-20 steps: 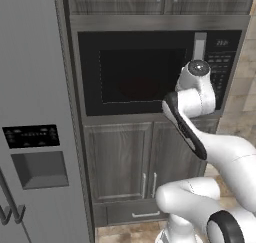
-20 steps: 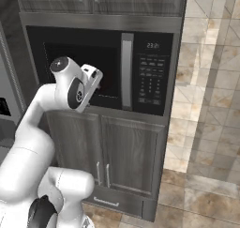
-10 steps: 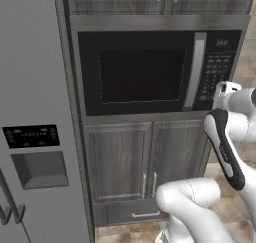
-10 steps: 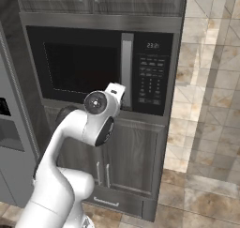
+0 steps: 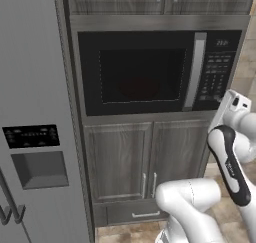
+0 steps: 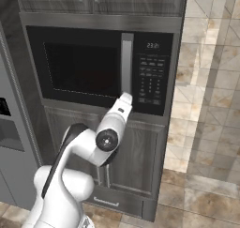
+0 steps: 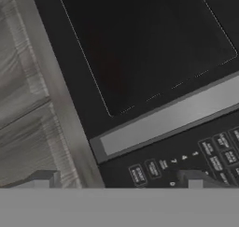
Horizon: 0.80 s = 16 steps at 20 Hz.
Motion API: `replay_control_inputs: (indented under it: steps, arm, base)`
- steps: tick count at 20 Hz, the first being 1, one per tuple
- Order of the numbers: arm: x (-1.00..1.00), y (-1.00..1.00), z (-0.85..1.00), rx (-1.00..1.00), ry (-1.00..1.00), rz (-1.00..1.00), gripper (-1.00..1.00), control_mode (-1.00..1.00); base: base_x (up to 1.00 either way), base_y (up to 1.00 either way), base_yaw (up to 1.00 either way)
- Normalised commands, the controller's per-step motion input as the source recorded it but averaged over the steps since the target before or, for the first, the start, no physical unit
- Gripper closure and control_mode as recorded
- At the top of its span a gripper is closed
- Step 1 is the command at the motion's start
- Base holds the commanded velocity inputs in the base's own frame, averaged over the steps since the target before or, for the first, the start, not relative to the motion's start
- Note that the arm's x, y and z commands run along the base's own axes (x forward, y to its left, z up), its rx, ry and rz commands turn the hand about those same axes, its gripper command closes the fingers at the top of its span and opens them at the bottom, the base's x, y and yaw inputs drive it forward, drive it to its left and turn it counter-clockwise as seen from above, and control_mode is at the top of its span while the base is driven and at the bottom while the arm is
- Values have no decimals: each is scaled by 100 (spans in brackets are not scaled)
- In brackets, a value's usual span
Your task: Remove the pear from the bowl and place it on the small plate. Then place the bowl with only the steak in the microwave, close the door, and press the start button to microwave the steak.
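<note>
- Microwave [image 5: 150, 72]: black and steel, door [image 6: 82, 67] of dark glass closed, vertical silver handle [image 7: 172, 121].
- Gripper [image 7: 116, 181]: fingers spread wide, empty, keypad [image 7: 196, 160] just ahead.

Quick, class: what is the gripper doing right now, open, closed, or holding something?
Gripper: open, holding nothing, close to the keypad at the closed door's lower corner.

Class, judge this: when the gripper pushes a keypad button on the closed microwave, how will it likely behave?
The keypad looks flat and rigid, so probably little give. The buttons are small and close together, so an open gripper may hit neighbours. The built-in microwave should not shift.
</note>
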Motion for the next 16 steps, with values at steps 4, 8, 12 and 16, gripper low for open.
replay_control_inputs:
  steps: [4,8,12,16]
  arm:
    - [1,-39,0,12,-18,7,-100,-100]
    - [28,-4,-4,8,-2,10,-100,-100]
    - [50,0,0,4,0,8,-100,-100]
    - [42,-4,-6,3,0,6,-100,-100]
  base:
    - [0,0,0]
    - [0,0,0]
    - [0,0,0]
    - [0,0,0]
